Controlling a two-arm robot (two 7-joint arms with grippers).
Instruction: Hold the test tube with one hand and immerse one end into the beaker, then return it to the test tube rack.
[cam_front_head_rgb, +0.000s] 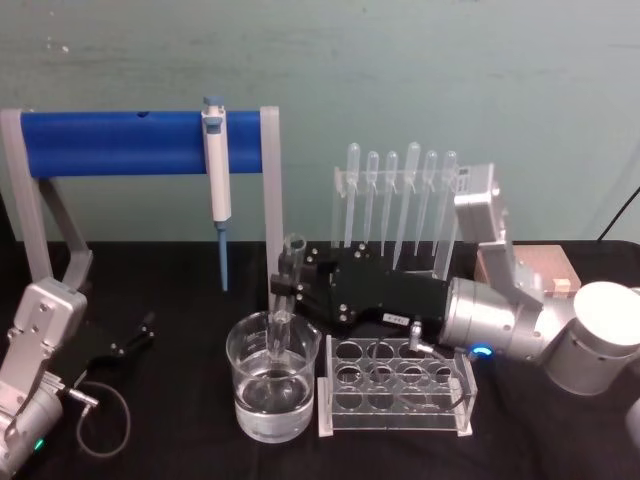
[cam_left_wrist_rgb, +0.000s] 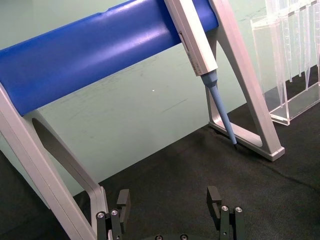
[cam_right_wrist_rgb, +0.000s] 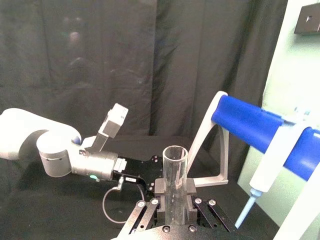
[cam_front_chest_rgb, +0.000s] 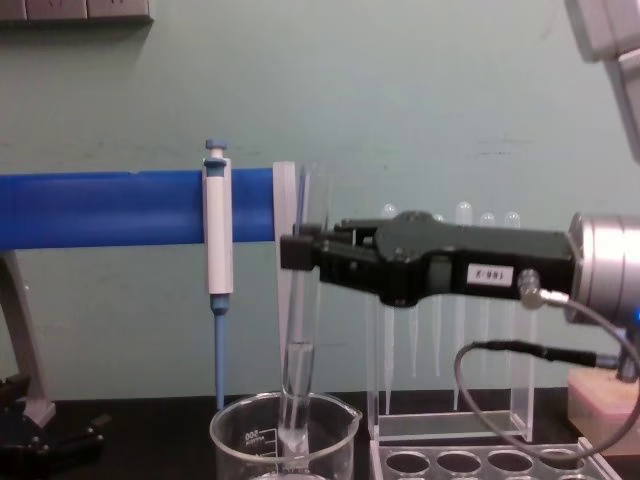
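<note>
Head view: the right pincer (cam_front_head_rgb: 283, 290) is clenched on the tube (cam_front_head_rgb: 293, 255), held upright with its rounded end down inside the beaker (cam_front_head_rgb: 240, 350). The dip looks reached or nearly so; whether the tip breaks the water (cam_front_head_rgb: 272, 395) I cannot tell. The return to the rack (cam_front_head_rgb: 395, 425) is left. The beaker holds clear water low down. The rack, just beside it, has all its wells empty. The left pincer (cam_front_head_rgb: 135, 335) is held still above the desk (cam_front_head_rgb: 180, 440), fingers apart.

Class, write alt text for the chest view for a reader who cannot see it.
The right gripper holds the test tube upright, its lower end inside the beaker. A micropipette hangs from a blue bar to the left; the left gripper is held still below it.
</note>
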